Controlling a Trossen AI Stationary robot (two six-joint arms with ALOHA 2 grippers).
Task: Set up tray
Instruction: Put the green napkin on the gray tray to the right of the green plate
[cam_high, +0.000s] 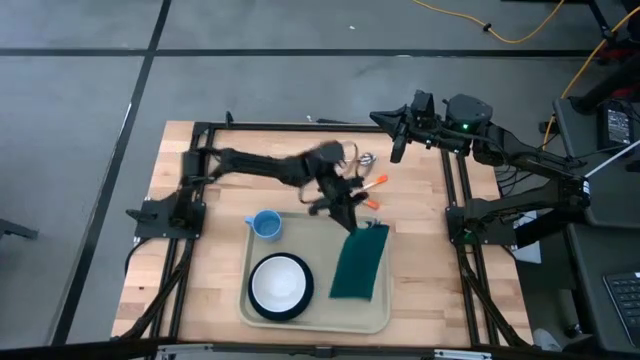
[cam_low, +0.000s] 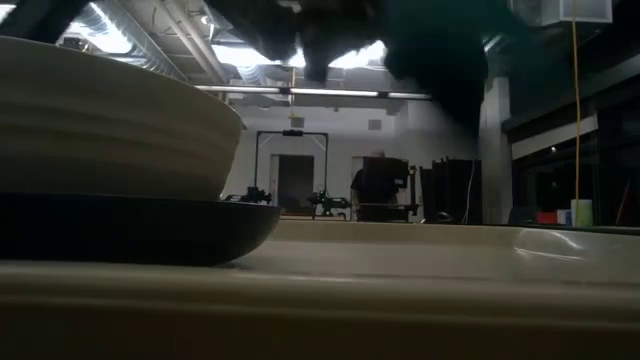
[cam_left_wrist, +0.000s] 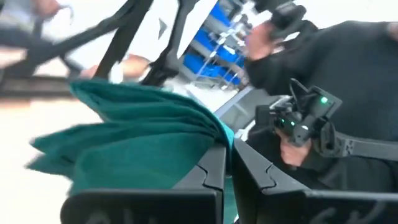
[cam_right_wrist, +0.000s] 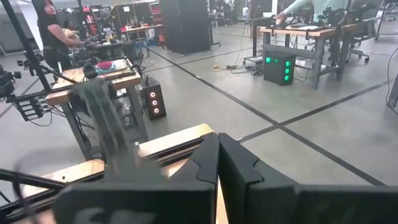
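The green napkin (cam_high: 360, 262) is gripped at its corner by the clenched left hand (cam_high: 352, 212) over the tray (cam_high: 380, 318), where it must next be released flat.

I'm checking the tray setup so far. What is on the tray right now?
On the tray sit a blue cup, a white bowl on a dark plate and a green napkin, which the left gripper grips at one end. Anything beneath the napkin is hidden.

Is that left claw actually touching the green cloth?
Touching: the left wrist view shows the left claw shut on the edge of the green cloth.
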